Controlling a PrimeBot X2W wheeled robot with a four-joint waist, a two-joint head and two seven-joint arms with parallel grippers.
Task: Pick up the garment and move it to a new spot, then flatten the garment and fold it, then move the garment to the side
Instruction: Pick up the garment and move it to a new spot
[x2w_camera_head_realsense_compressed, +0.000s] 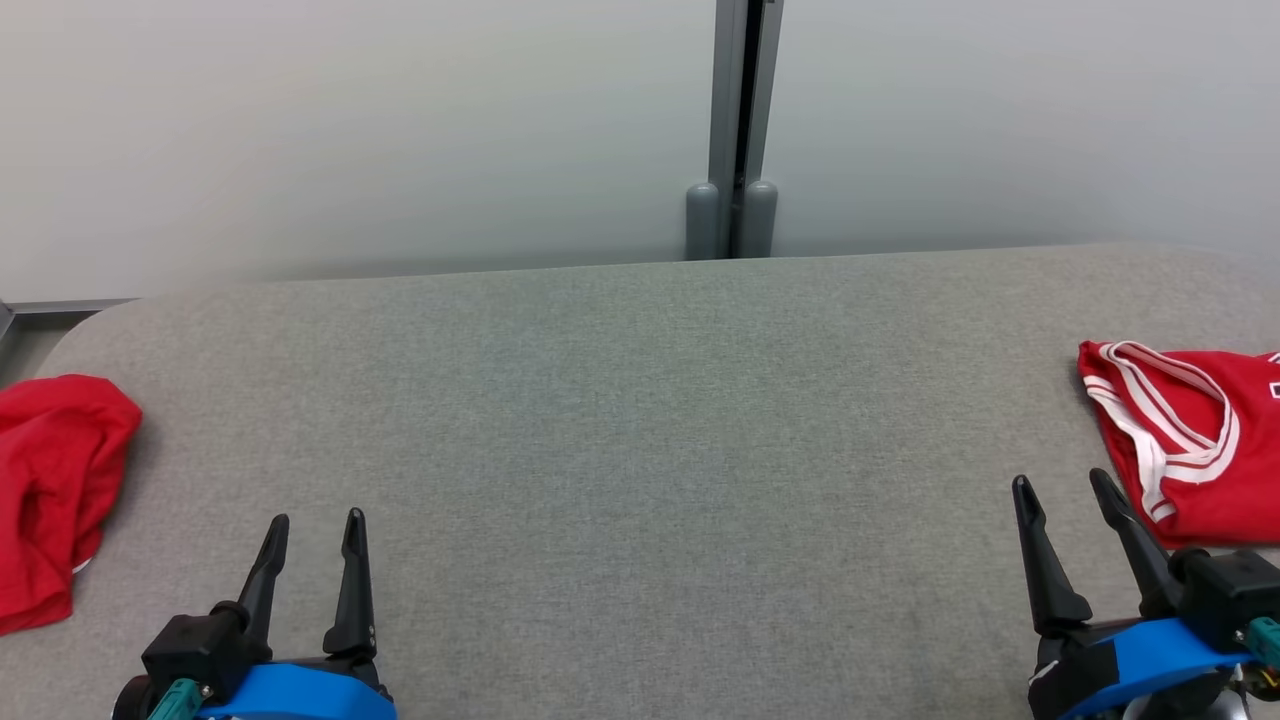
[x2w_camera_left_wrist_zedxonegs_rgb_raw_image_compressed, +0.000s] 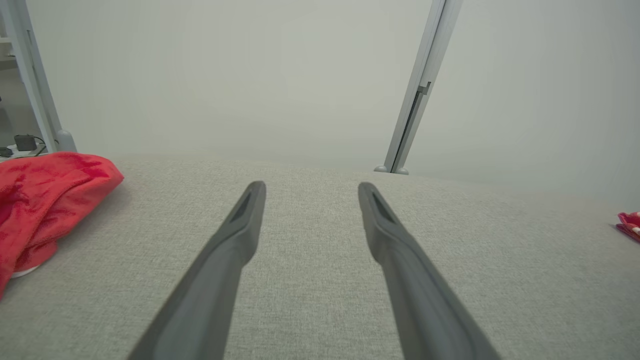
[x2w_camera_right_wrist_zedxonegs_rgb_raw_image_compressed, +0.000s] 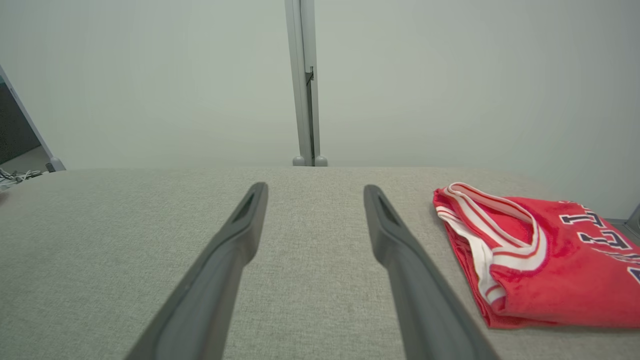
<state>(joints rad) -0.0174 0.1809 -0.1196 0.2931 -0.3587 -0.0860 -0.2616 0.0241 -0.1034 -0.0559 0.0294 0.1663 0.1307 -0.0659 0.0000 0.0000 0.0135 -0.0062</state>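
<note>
Right edge of table (x2w_camera_head_realsense_compressed: 640, 400): jersey (x2w_camera_head_realsense_compressed: 1190, 440) folded, white trim showing, set aside, looks done. Left edge: red garment (x2w_camera_head_realsense_compressed: 55, 490) crumpled, untouched; pickup, flattening and folding likely all remain. Near front edge, fingers spread and empty: left gripper (x2w_camera_head_realsense_compressed: 317, 518), right gripper (x2w_camera_head_realsense_compressed: 1061, 480).

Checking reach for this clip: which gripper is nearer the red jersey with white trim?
Right. The right gripper sits open just left of the jersey. The left gripper is far across the grey table, beside the crumpled red garment.
</note>
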